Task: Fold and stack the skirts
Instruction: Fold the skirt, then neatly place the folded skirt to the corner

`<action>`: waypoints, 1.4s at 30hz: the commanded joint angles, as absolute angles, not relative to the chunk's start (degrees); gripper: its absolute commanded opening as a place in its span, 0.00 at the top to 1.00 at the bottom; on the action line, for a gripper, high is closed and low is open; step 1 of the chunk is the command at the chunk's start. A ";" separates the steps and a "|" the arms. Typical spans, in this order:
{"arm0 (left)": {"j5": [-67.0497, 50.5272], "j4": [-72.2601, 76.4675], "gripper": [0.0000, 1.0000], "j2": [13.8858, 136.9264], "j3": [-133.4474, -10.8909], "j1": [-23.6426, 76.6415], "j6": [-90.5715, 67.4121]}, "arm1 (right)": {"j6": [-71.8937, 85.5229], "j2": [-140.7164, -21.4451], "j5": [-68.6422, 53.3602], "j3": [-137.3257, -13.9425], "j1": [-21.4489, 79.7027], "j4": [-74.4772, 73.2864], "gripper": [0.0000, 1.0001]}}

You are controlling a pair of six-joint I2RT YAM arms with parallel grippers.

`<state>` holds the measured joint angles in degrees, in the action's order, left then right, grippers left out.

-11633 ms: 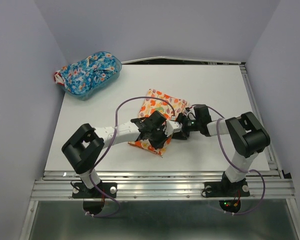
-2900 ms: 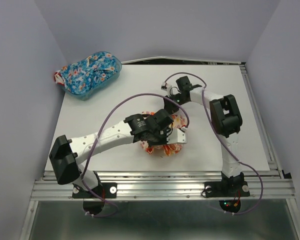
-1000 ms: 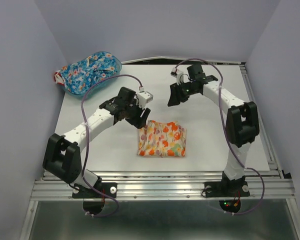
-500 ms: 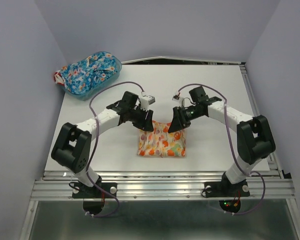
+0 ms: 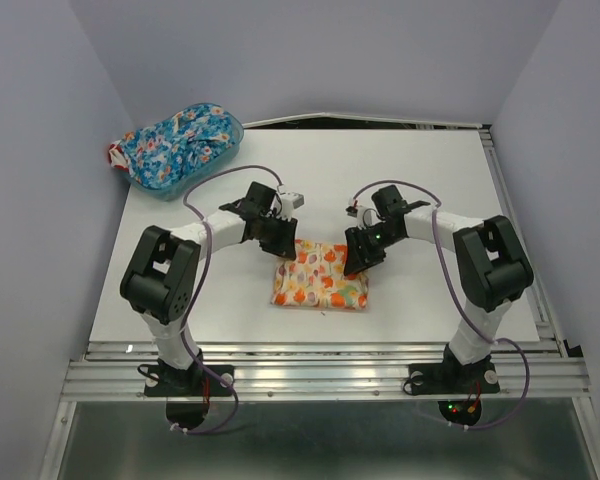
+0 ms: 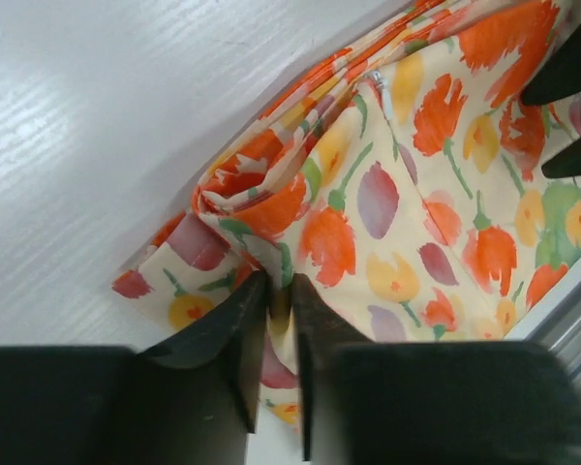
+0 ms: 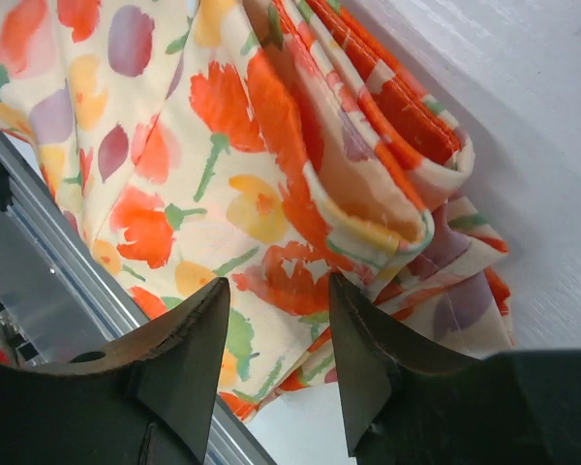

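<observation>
The cream-yellow skirt (image 5: 320, 282) with orange-red flowers lies folded in a small rectangle near the table's front middle. My left gripper (image 5: 285, 251) is at its far left corner; in the left wrist view the gripper (image 6: 279, 287) is shut on a bunched fold of this skirt (image 6: 407, 194). My right gripper (image 5: 359, 259) is at the far right corner; in the right wrist view the gripper (image 7: 276, 287) is open, its jaws astride the skirt's (image 7: 174, 184) layered edge. The bright blue skirt (image 5: 175, 140) lies heaped in the basket at the far left.
The translucent blue plastic basket (image 5: 230, 141) stands at the table's far left corner. A metal rail (image 5: 320, 350) runs along the front edge. Grey walls close in left, right and behind.
Both grippers are now at the far corners of the cream-yellow skirt. The left one now pinches the fabric. The skirt has shifted slightly.
</observation>
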<state>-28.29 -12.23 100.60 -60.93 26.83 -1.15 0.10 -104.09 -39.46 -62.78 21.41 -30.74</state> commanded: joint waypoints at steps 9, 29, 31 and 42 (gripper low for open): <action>-16.37 -16.34 0.02 82.28 -72.67 26.37 7.56 | -5.45 -100.03 -11.00 -70.92 21.36 -30.93 0.46; -8.52 -26.01 0.01 64.60 -65.13 15.47 10.02 | 2.90 -87.18 -9.14 -67.85 31.55 -30.94 0.23; -8.53 -25.75 0.01 64.42 -64.25 15.21 9.58 | 3.77 -88.85 -8.97 -67.06 33.30 -30.59 0.23; -9.67 -26.54 0.01 65.21 -66.44 14.42 9.41 | 8.78 -102.82 -0.63 -64.15 35.42 -30.67 0.19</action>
